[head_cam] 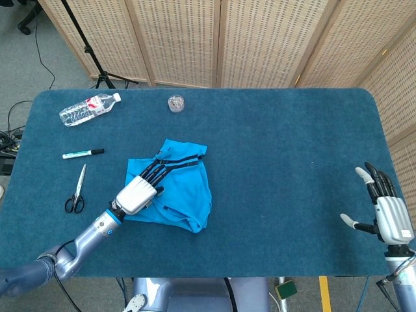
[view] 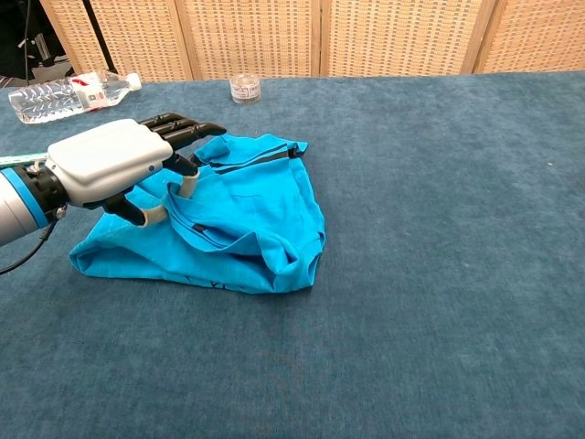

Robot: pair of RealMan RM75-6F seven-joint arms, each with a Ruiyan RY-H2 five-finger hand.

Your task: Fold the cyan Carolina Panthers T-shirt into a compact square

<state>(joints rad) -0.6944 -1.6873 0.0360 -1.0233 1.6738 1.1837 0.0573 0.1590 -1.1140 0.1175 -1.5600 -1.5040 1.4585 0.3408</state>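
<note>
Left robot hand [head_cam: 139,193] holds a fold of crumpled cyan T-shirt [head_cam: 185,192].

Even, bright, diffuse light fills both views; only a soft shadow sits under the left hand's [view: 110,165] fingers [view: 183,128]; no glare; focus stays sharp, without visible edge distortion.

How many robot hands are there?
2. The left hand holds a fold of the cyan T-shirt near the table's middle; the right hand is open at the table's right edge, holding nothing.
</note>
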